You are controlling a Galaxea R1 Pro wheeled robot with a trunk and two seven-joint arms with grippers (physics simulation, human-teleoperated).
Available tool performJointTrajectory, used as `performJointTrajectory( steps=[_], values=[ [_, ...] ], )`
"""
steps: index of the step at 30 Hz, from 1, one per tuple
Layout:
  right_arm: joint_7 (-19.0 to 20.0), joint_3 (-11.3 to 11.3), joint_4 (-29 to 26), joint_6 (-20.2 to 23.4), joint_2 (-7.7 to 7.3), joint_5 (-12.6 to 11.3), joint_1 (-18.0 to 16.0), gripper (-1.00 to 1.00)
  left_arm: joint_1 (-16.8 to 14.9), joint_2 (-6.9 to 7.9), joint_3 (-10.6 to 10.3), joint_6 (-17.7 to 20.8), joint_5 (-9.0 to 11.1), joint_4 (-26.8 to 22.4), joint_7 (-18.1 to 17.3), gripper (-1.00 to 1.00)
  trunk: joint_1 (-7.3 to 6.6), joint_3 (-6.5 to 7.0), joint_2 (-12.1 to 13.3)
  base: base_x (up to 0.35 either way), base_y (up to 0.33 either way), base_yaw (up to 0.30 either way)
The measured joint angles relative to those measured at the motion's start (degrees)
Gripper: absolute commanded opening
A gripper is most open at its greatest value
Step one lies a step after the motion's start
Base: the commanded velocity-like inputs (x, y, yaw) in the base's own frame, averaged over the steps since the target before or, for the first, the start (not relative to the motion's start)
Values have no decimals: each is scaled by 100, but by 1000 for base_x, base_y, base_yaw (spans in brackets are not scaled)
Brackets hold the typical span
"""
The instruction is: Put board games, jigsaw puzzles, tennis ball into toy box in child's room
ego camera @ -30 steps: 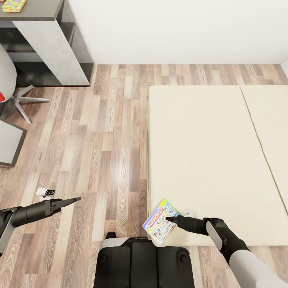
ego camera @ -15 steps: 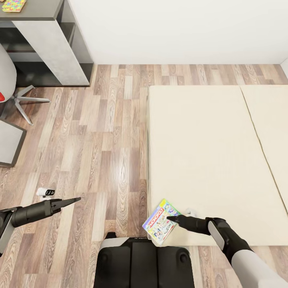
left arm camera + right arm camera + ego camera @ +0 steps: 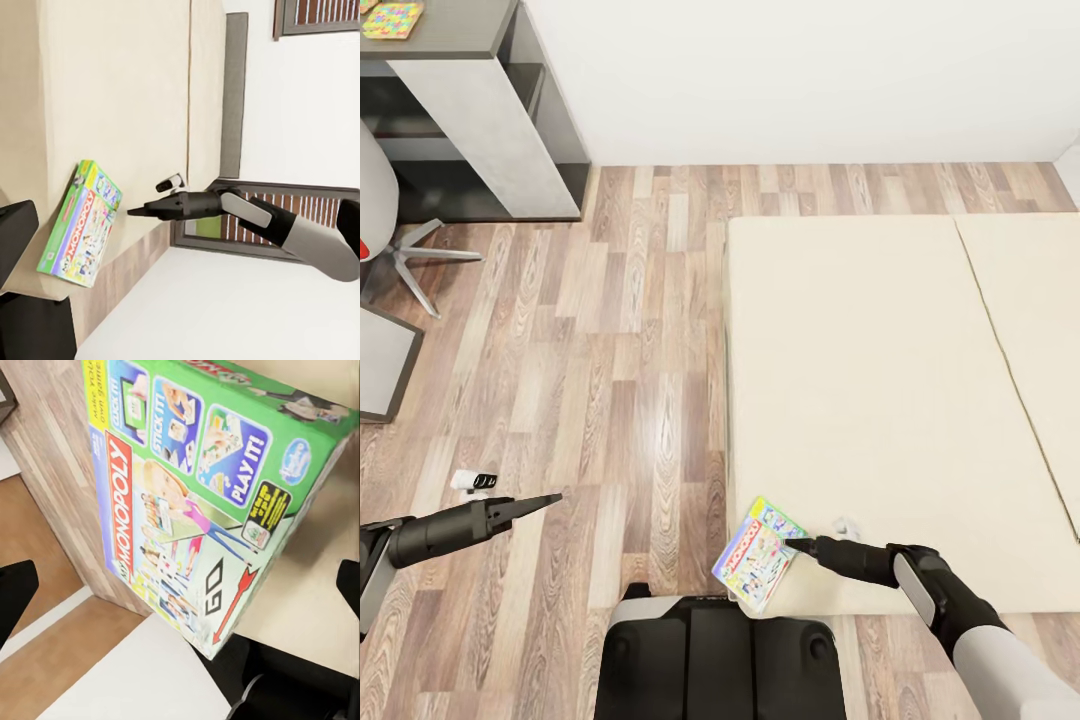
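A board game (image 3: 756, 550), a Monopoly box with a green and blue cover, lies at the near left corner of the beige bed (image 3: 880, 400) and overhangs its edge. My right gripper (image 3: 792, 545) points at the box's right side, just short of it and a little above the mattress. In the right wrist view the box (image 3: 202, 502) spans the space ahead, with one fingertip (image 3: 15, 600) at each side, wide apart. The left wrist view shows the box (image 3: 79, 225) and the right gripper (image 3: 135, 212) side on. My left gripper (image 3: 555, 497) hangs open over the floor. One jigsaw puzzle (image 3: 393, 18) lies on the table (image 3: 460, 25).
A swivel chair (image 3: 385, 215) stands by the table at the far left, with a grey surface (image 3: 375, 360) below it. A small white camera is mounted on my left arm's wrist. My dark base (image 3: 720, 655) sits against the bed's corner.
The head view has shifted slightly. My right gripper has drawn back a little from the board game. The left arm has not moved.
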Motion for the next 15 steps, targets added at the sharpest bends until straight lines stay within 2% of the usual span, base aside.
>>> performJointTrajectory(
  steps=[15],
  values=[
    [335, -6, 12, -15, -90, 1, 8, 100, 1, 1, 0, -2, 14, 0, 0, 100, 0, 130, 0, 0, 0, -90]
  ],
)
